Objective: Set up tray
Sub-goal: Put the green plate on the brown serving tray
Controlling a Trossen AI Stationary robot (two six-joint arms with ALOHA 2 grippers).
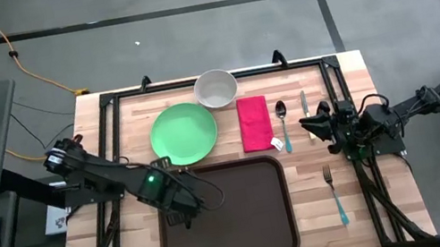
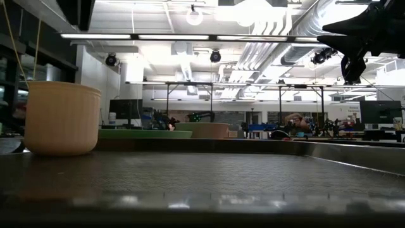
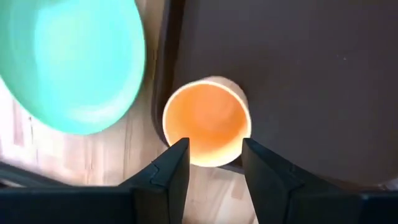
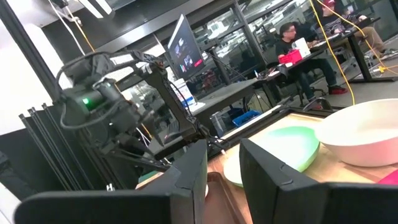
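Observation:
An orange cup (image 3: 206, 121) stands upright on its base in the far left corner of the dark brown tray (image 1: 246, 219), and the low view shows it at the left (image 2: 61, 117). My left gripper (image 3: 214, 149) hangs open above the cup, pointing down, with its fingers clear of the rim. In the high view this gripper (image 1: 178, 202) hides the cup. My right gripper (image 1: 307, 126) waits at the table's right side, open and with nothing between its fingers (image 4: 224, 155).
A green plate (image 1: 184, 133) lies just beyond the tray's far left corner, with a white bowl (image 1: 216, 88) behind it. A red napkin (image 1: 254, 123), spoon (image 1: 282, 121) and knife (image 1: 304, 104) lie beyond the tray's far right corner. A fork (image 1: 334, 194) lies right of the tray.

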